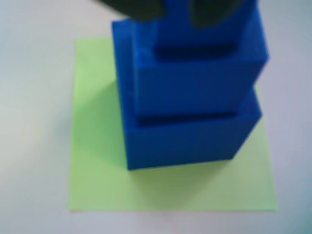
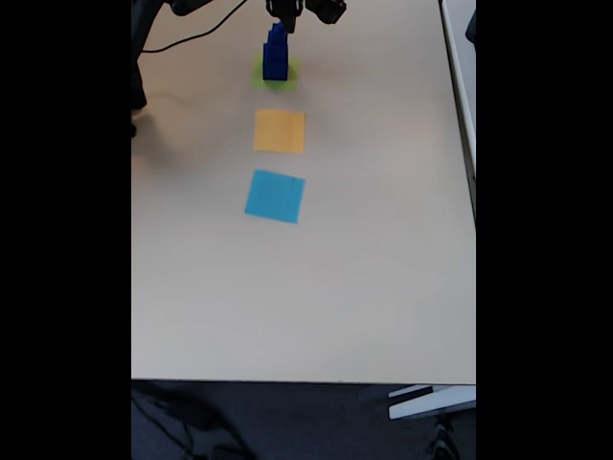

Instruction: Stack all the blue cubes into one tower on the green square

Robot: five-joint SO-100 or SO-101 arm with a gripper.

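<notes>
In the wrist view the tower (image 1: 187, 97) of blue cubes stands on the green square (image 1: 97, 161), slightly toward its far side, each cube narrower than the one below. The dark end effector (image 1: 168, 7) sits at the top edge by the uppermost cube (image 1: 207, 22); whether it grips cannot be told. In the fixed view the tower (image 2: 276, 56) stands at the top centre of the counter (image 2: 364, 268), beyond the orange square (image 2: 280, 131) and light-blue square (image 2: 275, 196).

Blue cubes (image 1: 190, 122): matt plastic, faces finely ridged in the wrist view. Green square (image 1: 97, 165): thin, flat, matt paper. Orange square (image 2: 280, 130) and light-blue square (image 2: 275, 196): the same flat matt paper. Table (image 2: 364, 268): smooth, pale beige surface with a dull sheen.
</notes>
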